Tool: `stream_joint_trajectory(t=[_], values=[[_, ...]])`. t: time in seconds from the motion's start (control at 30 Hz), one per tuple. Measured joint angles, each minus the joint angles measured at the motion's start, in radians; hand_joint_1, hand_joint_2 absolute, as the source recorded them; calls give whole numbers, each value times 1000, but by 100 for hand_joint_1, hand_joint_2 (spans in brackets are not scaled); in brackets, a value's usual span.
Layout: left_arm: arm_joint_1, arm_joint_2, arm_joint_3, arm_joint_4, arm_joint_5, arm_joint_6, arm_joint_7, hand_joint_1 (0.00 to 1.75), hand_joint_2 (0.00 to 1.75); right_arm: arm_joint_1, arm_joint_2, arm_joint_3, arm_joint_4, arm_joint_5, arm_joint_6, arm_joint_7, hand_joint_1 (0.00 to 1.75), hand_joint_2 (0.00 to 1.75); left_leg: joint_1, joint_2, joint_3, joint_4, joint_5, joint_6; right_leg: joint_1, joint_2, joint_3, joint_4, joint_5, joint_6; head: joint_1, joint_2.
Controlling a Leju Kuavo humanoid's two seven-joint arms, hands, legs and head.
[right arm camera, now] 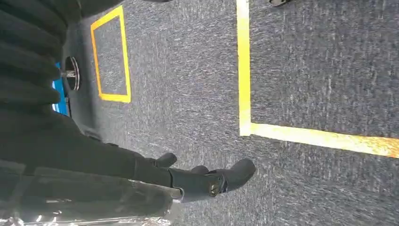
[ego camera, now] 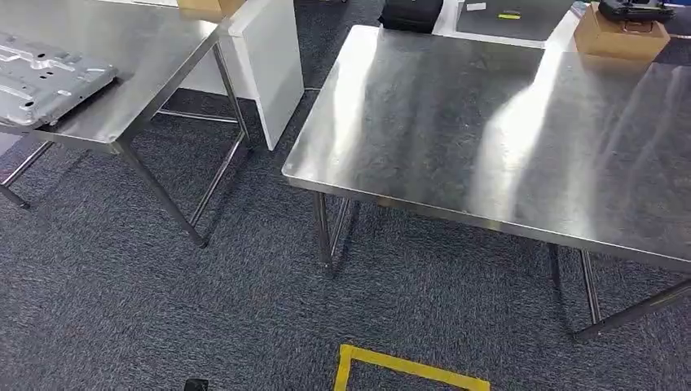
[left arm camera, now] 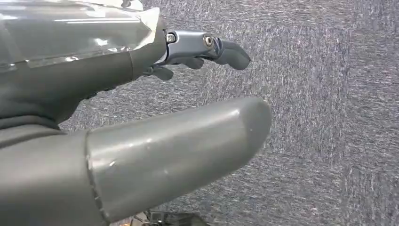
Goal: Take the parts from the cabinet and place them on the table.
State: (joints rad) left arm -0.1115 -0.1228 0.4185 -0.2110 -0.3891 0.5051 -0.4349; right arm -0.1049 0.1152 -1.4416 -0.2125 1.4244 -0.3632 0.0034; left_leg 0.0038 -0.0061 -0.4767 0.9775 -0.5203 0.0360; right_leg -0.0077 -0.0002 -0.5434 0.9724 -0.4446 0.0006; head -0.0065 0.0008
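Speckled blue-grey carpet (ego camera: 163, 309) runs underfoot, coarse and flecked, with a strip of yellow tape (ego camera: 407, 368) marking a corner right at the near edge. Down at the wrists, the left robot hand (left arm camera: 155, 117) hangs over that carpet, thick grey thumb out, darker fingers (left arm camera: 221, 49) apart, nothing in it. The right robot hand (right arm camera: 197, 181) is just as slack, dark fingers loosely spread over the carpet beside yellow tape squares (right arm camera: 243, 70), holding nothing either. Moving out, a big steel counter (ego camera: 505, 138) sits ahead on the right, brushed, glossy, square-cornered, on thin metal legs. Off to the left stands a second steel counter (ego camera: 155, 57), and there's the part (ego camera: 41, 77): a flat, pale grey stamped metal panel with ribs and holes, lying on it near the left edge. Between the two counters a white panel (ego camera: 273, 65) stands upright. Farthest back, a cardboard box (ego camera: 619, 37) carries a black device (ego camera: 635, 10), and a black case (ego camera: 411, 15) sits nearby.
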Motion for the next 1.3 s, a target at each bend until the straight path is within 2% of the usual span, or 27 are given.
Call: stream_joint_trajectory(t=[0.07,0.13,0.17,0.23,0.27,0.3,0.33,0.4,0.47,0.5,0.53,0.63,0.67,0.73,0.77,0.83,0.87,0.9,0.97,1.0,1.03,1.07,1.13,1.17,1.2,1.23,1.3], values=[[1,0,0,0,-2,1,-1,0,0,-2,0,0,0,-1,0,0,0,175,-8,5,-7,1,16,3,0,-1,-1,-3,10,14,-2,0],[0,0,0,0,-2,1,0,0,0,-3,0,0,0,-1,0,-1,0,175,-12,7,-9,-13,29,20,2,-1,-3,-11,23,34,-3,0],[-1,-3,0,0,-4,1,0,0,0,-3,-2,0,0,-1,0,-2,0,175,4,16,-6,-33,49,25,4,-2,-12,4,14,32,-2,0],[-5,-3,0,0,-5,1,0,0,0,-2,-3,0,0,-2,0,-4,0,175,0,17,-24,-38,68,38,1,0,-57,97,-68,21,4,0],[-5,-3,0,0,-5,1,0,0,0,-2,-4,0,0,-2,0,-5,0,175,-1,18,-38,-37,77,35,-3,0,-90,182,-116,18,6,0],[-4,-5,0,0,-5,1,0,0,0,-2,-7,0,0,-2,0,-5,0,175,-1,19,-52,-37,86,33,-7,0,-119,269,-155,22,5,0],[-4,-6,0,0,-5,1,0,0,0,-1,-7,0,0,-2,0,-6,0,175,0,21,-66,-35,95,31,-10,0,-130,318,-165,33,7,0],[-4,-8,0,0,-5,1,0,0,0,2,-12,0,0,-2,3,-7,0,175,4,21,-87,-30,108,22,-18,0,-81,271,-129,62,7,0],[-5,-10,0,0,-5,1,0,0,0,1,-18,0,0,-1,3,-9,0,175,9,21,-112,-11,116,9,-30,-2,50,72,-74,89,8,0],[-6,-8,0,-1,-5,1,0,0,0,-2,-17,1,1,-1,4,-9,0,175,4,21,-122,4,117,4,-35,-3,97,-9,-93,89,9,0],[-6,-8,0,0,-5,1,0,0,0,-1,-16,2,1,-1,4,-9,0,175,2,21,-131,12,121,-5,-17,14,97,11,-81,70,9,0],[-5,-8,0,-1,-5,1,-1,0,0,1,-19,2,1,-1,4,-8,0,175,1,15,-140,23,131,-15,-17,13,68,16,-84,46,0,0],[-3,-8,0,-1,-4,1,-1,0,0,1,-18,2,1,-1,4,-8,0,175,8,14,-145,28,127,-20,-35,11,64,13,-75,32,-2,0],[-3,-5,0,-1,-5,1,-2,0,0,0,-17,2,1,-2,3,-8,0,175,13,13,-176,107,27,-27,-26,6,47,14,-58,5,-3,0],[-3,-5,0,-1,-5,1,-2,0,0,1,-17,2,1,-2,4,-8,0,175,14,11,-204,191,-32,-32,-22,4,37,14,-50,-4,-6,0],[-2,-6,0,0,-6,0,-1,0,0,3,-17,2,1,-2,4,-7,0,175,15,10,-242,324,-91,-35,-13,3,18,16,-32,-7,-6,0],[-1,-6,0,0,-7,0,-1,0,0,4,-17,2,1,-2,4,-6,0,175,15,9,-230,331,-82,-33,-9,4,7,16,-24,-6,-6,0],[-1,-6,0,0,-7,0,-1,0,0,5,-17,2,1,-2,4,-6,0,175,15,9,-196,292,-59,-27,-6,4,0,17,-18,-6,-6,0],[-2,-6,0,0,-8,-1,0,0,0,5,-16,2,1,-2,4,-4,0,175,9,5,-72,114,3,-4,3,6,-11,17,-7,-4,-6,0],[-5,-3,0,-1,-8,-1,0,0,0,4,-13,3,2,-1,4,-3,0,175,2,-1,-17,29,2,17,0,7,-12,17,-2,-3,-6,0],[-6,0,0,-2,-8,-2,0,0,0,4,-7,4,2,0,4,-3,0,175,0,8,-8,13,-1,17,7,6,-17,15,5,7,-2,0],[-5,0,0,-2,-8,-1,0,0,0,4,-8,4,3,0,4,-2,0,175,-8,7,-12,13,8,19,-4,5,-17,13,9,12,-2,0],[-4,0,0,-1,-7,-2,0,0,0,3,-6,5,3,1,4,0,0,175,-17,9,-16,2,18,31,-7,4,-19,6,22,30,-8,0],[-4,0,0,-1,-6,-2,-1,0,0,4,-5,5,3,1,4,0,0,175,-13,10,-9,-23,39,42,3,5,-20,1,27,34,-7,0],[-6,-2,0,-1,-6,-2,-2,0,0,4,-7,5,3,1,4,-2,0,175,-6,18,-8,-42,57,37,0,2,-32,16,11,31,-6,0],[-6,-3,0,-1,-5,-2,-1,0,0,3,-7,5,3,0,4,-3,0,175,-5,16,-19,-47,68,47,1,3,-52,63,-35,22,-2,0],[-6,-4,0,-1,-6,-5,0,0,0,2,-8,6,3,0,3,-4,0,175,-4,19,-41,-46,82,41,-8,3,-107,211,-120,18,2,0]])
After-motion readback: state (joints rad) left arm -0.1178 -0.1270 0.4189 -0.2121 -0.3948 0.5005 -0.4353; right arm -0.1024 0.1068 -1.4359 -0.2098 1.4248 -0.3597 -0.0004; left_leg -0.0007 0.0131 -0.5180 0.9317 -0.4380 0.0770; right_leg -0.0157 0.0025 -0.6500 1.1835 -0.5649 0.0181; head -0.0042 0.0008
